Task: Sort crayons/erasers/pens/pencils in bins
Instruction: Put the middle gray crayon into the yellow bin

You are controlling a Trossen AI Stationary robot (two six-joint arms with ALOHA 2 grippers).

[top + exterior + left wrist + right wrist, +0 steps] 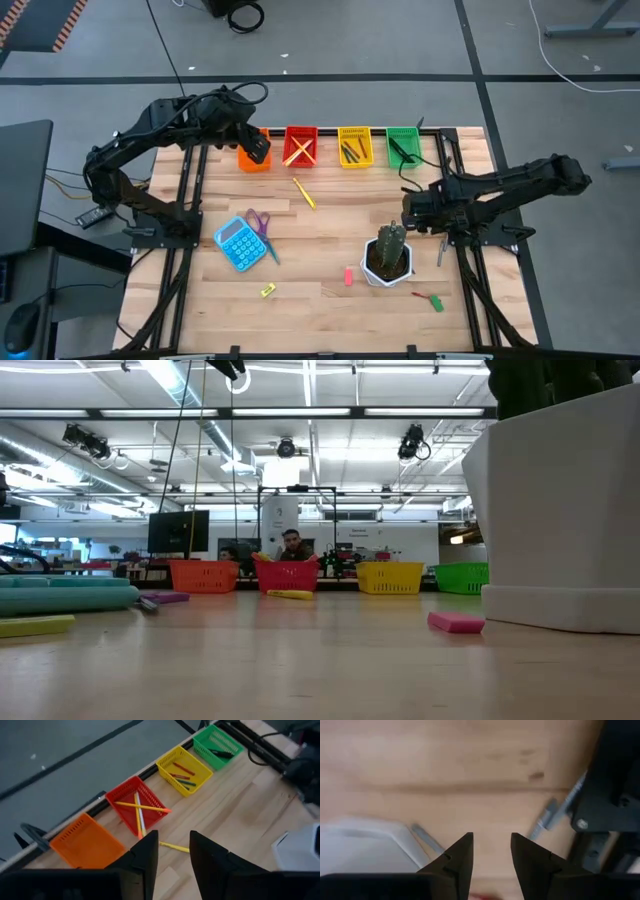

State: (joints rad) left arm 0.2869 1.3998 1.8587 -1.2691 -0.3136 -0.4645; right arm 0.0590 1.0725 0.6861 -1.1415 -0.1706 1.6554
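Near edge of the bench: yellow-green eraser (268, 291), pink eraser (348, 276), and toward the near right corner a red crayon and a green eraser (432, 298). All loose and lying flat.

My guess on handling: the erasers are light, rubbery and grippy, so pinch across the short sides. The crayon is light, waxy and snaps easily, and it may roll, so take it mid-length with a soft squeeze.

Mid bench, right edge: my right gripper (408, 210) hangs just beside the white cactus pot (390, 258), fingers apart, nothing between them. A grey pen (550, 815) lies by the frame rail. It looks stiff and slick; grab it at the middle, across the barrel.

Further out, a yellow stick (304, 192) lies alone, pen or pencil, can't tell.

Far edge, the bins in a row: orange bin (87, 842), red bin (150, 797) with yellow pencils, yellow bin (197, 767) with crayons, green bin (220, 740) with a dark pen. My left gripper (174, 837) is over the orange bin, fingers apart, holding nothing.
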